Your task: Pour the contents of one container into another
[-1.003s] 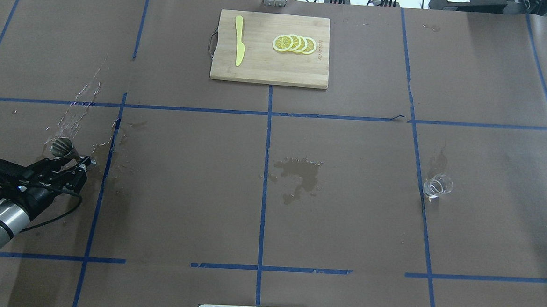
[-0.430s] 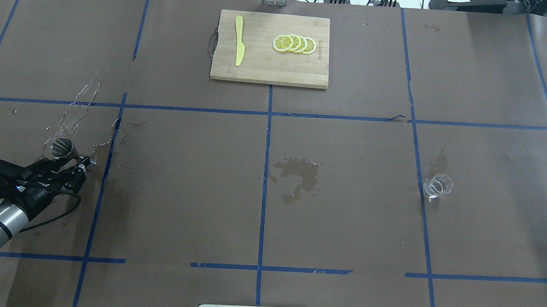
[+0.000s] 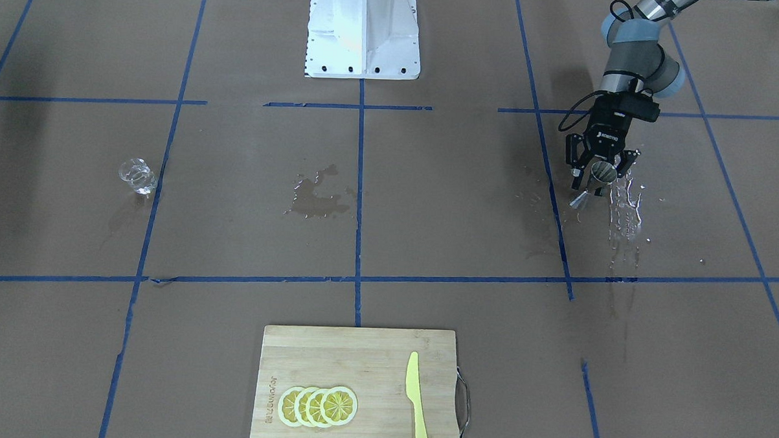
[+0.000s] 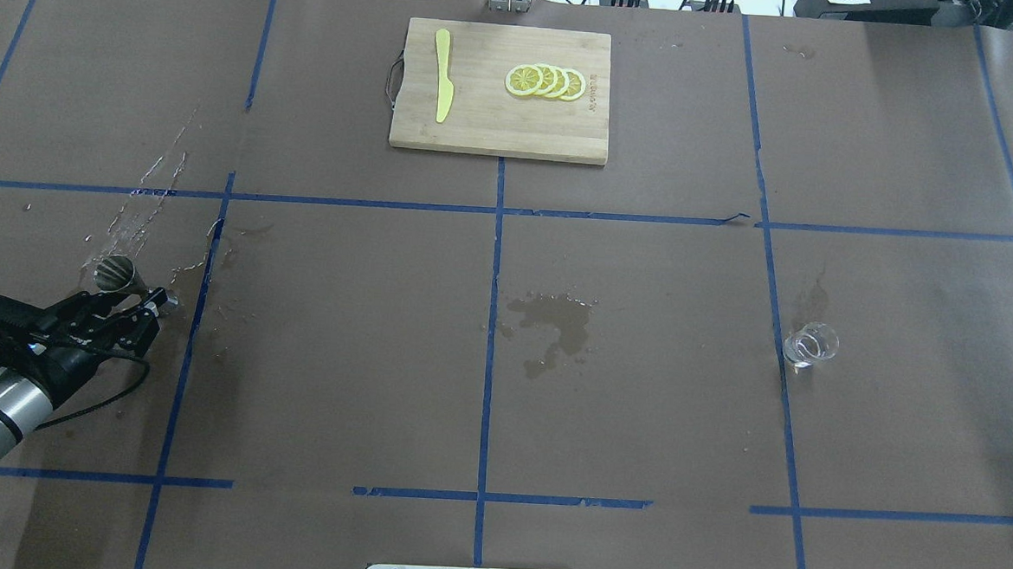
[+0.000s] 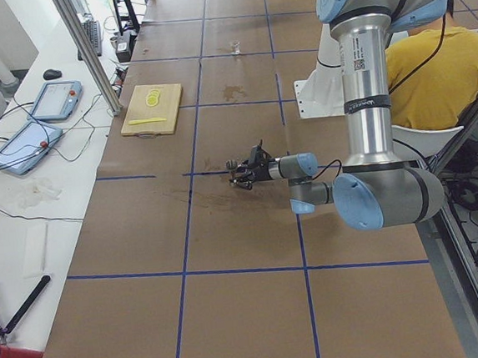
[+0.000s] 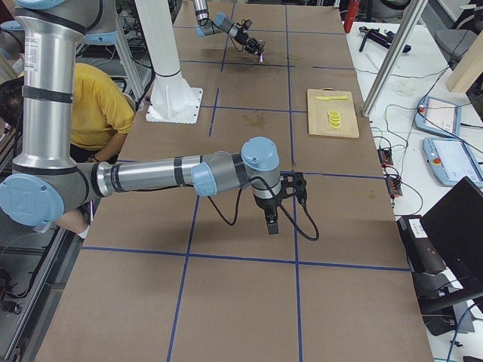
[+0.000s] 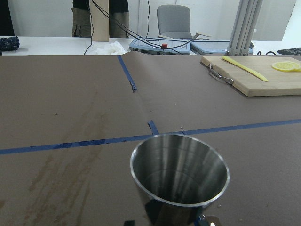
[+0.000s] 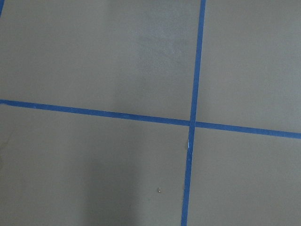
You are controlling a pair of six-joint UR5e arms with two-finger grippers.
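The steel jigger (image 4: 114, 273) stands on the wet paper at the table's left, its open cup filling the bottom of the left wrist view (image 7: 179, 176). My left gripper (image 4: 146, 293) lies low and level there, half open, its fingers spread wider than the jigger (image 3: 602, 172) between them. The clear tumbler (image 4: 809, 345) stands alone at the right, also seen in the front view (image 3: 137, 175). My right gripper (image 6: 272, 225) hangs over bare table well away from the tumbler; I cannot tell whether it is open or shut.
A wooden cutting board (image 4: 497, 132) with a yellow knife (image 4: 442, 75) and lemon slices (image 4: 545, 81) lies at the far middle. A puddle (image 4: 557, 317) marks the centre, and spilled drops (image 4: 151, 205) lie around the jigger. A person in yellow (image 5: 430, 70) sits behind the robot.
My left arm has barely moved. The jigger has stayed where it was, and so has the tumbler.
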